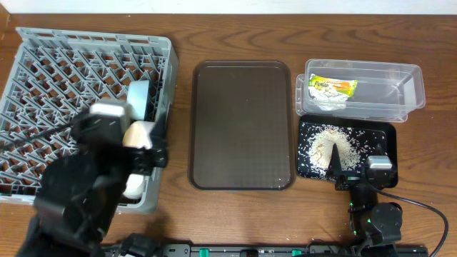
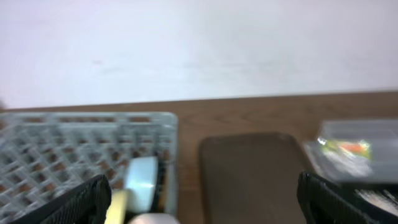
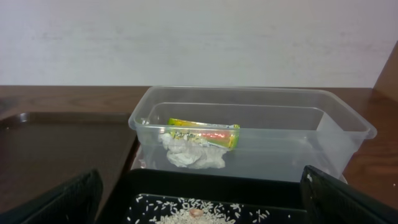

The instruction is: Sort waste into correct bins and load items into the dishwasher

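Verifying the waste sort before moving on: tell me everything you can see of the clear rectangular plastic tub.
The clear rectangular plastic tub is see-through, with rounded corners and a flared rim. It sits upright and open-topped on the wooden table, directly behind the shallow black rectangular tray; contact between them is unclear. Inside, near its left end, lie a green-and-orange snack wrapper and a crumpled whitish scrap; the rest is empty.

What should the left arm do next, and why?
Probably lift the left gripper clear of the dish rack and pull it back. Its fingers are spread and empty, the light blue bowl, plate and white bowl sit in the rack, the wrapper is in the clear tub, and rice on the black tray.
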Available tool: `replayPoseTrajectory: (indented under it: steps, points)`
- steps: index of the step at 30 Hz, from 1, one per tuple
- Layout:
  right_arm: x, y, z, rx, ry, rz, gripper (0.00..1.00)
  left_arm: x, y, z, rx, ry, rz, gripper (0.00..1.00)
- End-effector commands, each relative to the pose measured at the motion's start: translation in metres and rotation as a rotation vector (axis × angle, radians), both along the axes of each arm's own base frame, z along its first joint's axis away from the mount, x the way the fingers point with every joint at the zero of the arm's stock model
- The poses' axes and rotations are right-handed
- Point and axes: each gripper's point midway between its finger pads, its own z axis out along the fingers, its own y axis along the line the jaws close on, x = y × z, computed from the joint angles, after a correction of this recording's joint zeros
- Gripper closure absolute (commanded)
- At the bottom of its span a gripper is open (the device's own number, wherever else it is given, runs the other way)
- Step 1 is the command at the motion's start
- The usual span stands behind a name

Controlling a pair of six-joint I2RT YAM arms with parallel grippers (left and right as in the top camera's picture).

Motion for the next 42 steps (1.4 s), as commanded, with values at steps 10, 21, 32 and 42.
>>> replayPoseTrajectory:
  steps: [10,21,32,42]
  points:
    - [0.0,-0.003,0.0,-0.01,-0.002,-0.012,0.01,-0.012,0.023,-0.094,-0.093,-0.13,0.042,0.04]
    - [0.0,-0.003,0.0,-0.009,-0.003,-0.012,0.01,-0.003,0.023,-0.167,-0.118,-0.198,0.046,0.04]
    - [0.0,-0.003,0.0,-0.01,-0.003,-0.012,0.01,0.013,0.022,-0.228,-0.143,-0.198,0.05,0.04]
    - [0.0,-0.003,0.0,-0.01,-0.002,-0.012,0.01,0.012,0.022,-0.24,-0.139,-0.148,0.053,0.04]
